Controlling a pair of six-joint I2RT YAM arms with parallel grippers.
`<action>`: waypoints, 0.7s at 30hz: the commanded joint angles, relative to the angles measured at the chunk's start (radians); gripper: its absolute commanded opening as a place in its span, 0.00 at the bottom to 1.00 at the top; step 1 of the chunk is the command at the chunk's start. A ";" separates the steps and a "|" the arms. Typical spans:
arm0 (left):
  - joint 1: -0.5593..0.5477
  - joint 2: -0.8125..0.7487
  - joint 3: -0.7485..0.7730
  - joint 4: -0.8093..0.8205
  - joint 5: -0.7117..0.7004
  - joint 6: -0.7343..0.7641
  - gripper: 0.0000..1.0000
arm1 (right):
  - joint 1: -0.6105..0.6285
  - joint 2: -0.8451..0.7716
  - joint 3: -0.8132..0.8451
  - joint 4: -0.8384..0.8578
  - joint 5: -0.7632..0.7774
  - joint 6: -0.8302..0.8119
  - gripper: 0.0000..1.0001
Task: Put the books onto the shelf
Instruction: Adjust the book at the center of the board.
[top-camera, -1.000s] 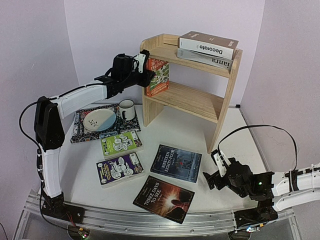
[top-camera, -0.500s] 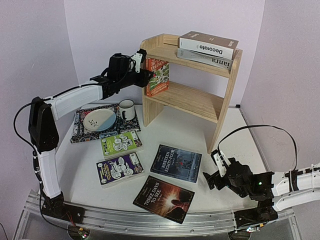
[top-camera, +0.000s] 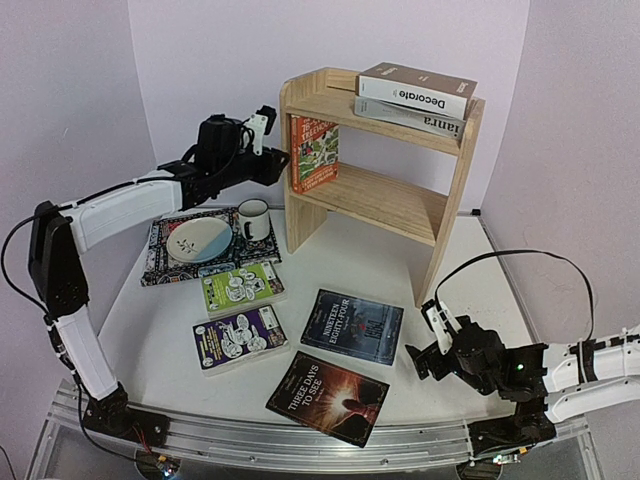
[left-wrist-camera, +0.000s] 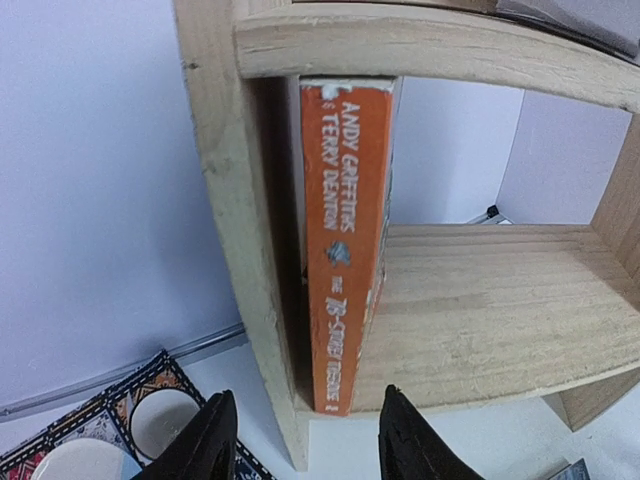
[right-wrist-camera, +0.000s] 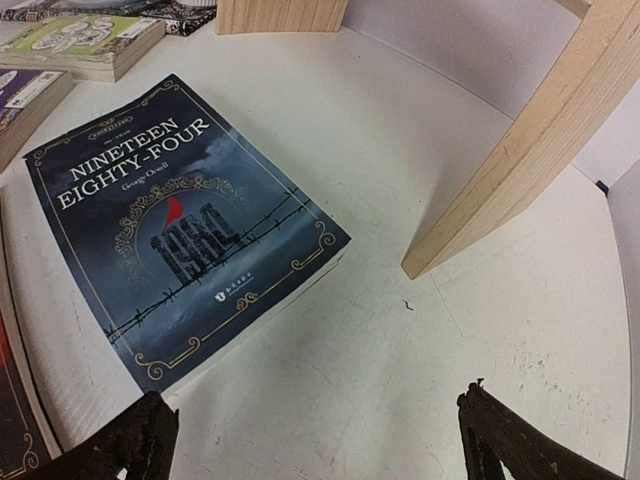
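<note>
The pine shelf (top-camera: 385, 200) holds the brown "Decorate" book (top-camera: 415, 88) stacked on the grey "ianra" book (top-camera: 425, 118) on its top tier. The orange book (top-camera: 315, 152) stands upright at the lower tier's left end, spine (left-wrist-camera: 345, 250) outward. My left gripper (top-camera: 275, 155) hovers just left of it, open and empty (left-wrist-camera: 308, 445). On the table lie the green book (top-camera: 242, 287), the purple book (top-camera: 240, 338), "Nineteen Eighty-Four" (top-camera: 352, 326) (right-wrist-camera: 180, 235) and "Three Days to See" (top-camera: 328, 396). My right gripper (top-camera: 425, 338) rests open (right-wrist-camera: 320, 440) right of "Nineteen Eighty-Four".
A patterned placemat (top-camera: 160, 262) with a plate (top-camera: 200, 238) and a white mug (top-camera: 253, 218) sits left of the shelf. The shelf's right side panel (right-wrist-camera: 530, 140) stands just ahead of my right gripper. Walls close in behind and at both sides.
My left arm has drawn back leftward away from the shelf, jaws slightly wider, leaving the orange book standing on the lower tier. The right arm has not moved.
</note>
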 joint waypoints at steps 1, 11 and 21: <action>0.005 -0.161 -0.109 0.032 -0.043 -0.043 0.50 | -0.001 0.005 0.028 0.017 0.006 -0.010 0.98; 0.014 -0.443 -0.508 -0.019 -0.016 -0.267 0.66 | -0.001 0.021 0.033 0.018 -0.005 -0.011 0.98; 0.031 -0.603 -0.822 -0.141 -0.003 -0.612 0.92 | -0.001 0.037 0.042 0.017 -0.019 -0.013 0.98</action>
